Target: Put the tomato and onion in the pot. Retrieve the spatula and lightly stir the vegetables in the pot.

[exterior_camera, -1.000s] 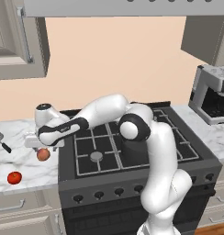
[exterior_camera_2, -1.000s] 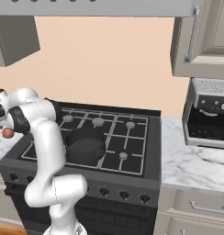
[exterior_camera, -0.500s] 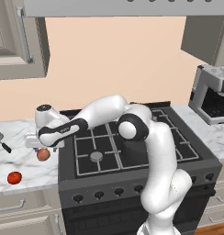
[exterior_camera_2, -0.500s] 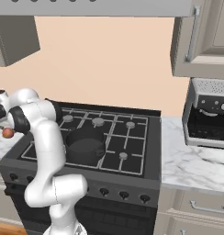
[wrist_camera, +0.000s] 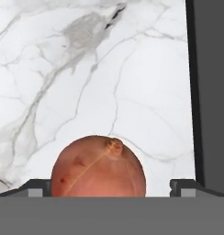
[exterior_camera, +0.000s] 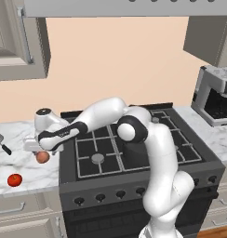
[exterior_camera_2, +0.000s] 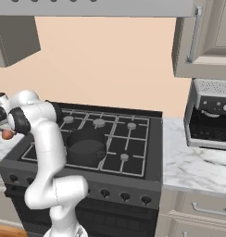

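Nothing much has shifted since the earlier frames: my arm sits in the same reach out over the left counter, and the onion, tomato and spatula lie where they lay. From the hand view I see the pincer spread wide, its two dark tips standing far apart at either side of the onion, which sits between them on the marble without either tip touching it, so the pincer is released and holds nothing. In the left base view the pincer hangs just above the onion, which rests on the marble counter near its right edge, close beside the stove. Toward the front edge of that counter, and a little to the left of the onion, lies the tomato, apart from it. Farther back and near the counter's left side I see the spatula, its grey head toward the wall and its black handle pointing forward. In the right base view the onion peeks out just below the hand at the picture's left edge. On the stove, the pot sits on the front middle burner, dark and squat; in the left base view the arm hides most of it. On the right counter beyond the stove stands a coffee machine, against the wall under the upper cabinet.
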